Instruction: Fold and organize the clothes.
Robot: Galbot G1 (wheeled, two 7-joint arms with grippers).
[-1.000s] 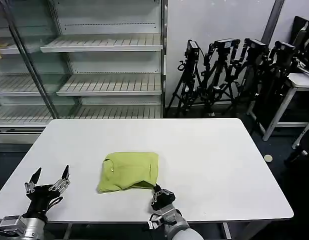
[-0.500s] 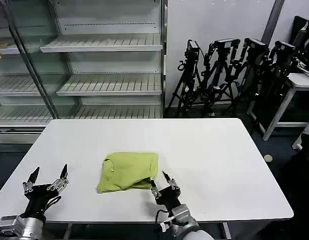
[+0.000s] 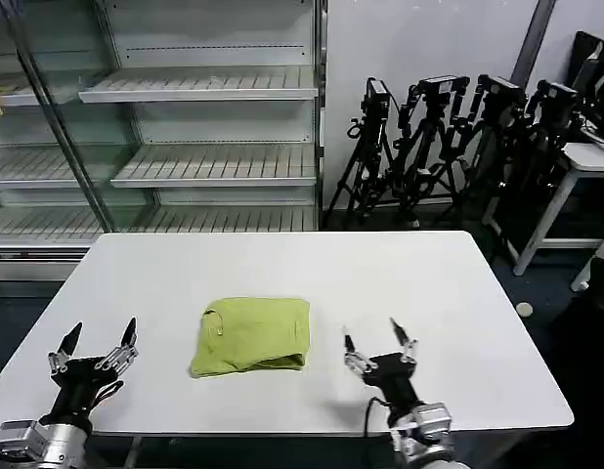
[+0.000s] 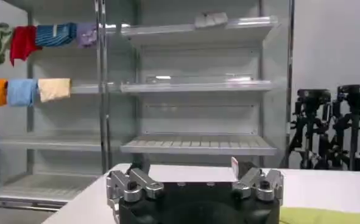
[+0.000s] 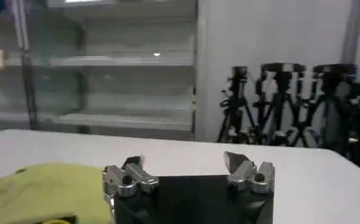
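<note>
The clothes (image 3: 251,335), one lime yellow-green shirt, lie folded into a compact rectangle on the white table (image 3: 449,293), a little left of its middle near the front. My right gripper (image 3: 373,340) stands open just right of the shirt, apart from it, with nothing between its fingers. My left gripper (image 3: 99,338) is open near the table's front left corner, well left of the shirt. The right wrist view has the shirt (image 5: 42,189) beside the open right gripper (image 5: 186,163). In the left wrist view a green edge of the shirt (image 4: 326,215) lies beside the open left gripper (image 4: 187,165).
Empty metal shelving (image 3: 199,127) stands behind the table. Several tripods with cameras (image 3: 458,147) crowd the back right, next to another white table (image 3: 587,156). Coloured garments (image 4: 33,36) hang on a shelf in the left wrist view. Bare table surface lies right of and behind the shirt.
My right gripper let go of the shirt's front right corner, opened, and moved right, away from it. The corner now lies flat. The left gripper has hardly moved.
</note>
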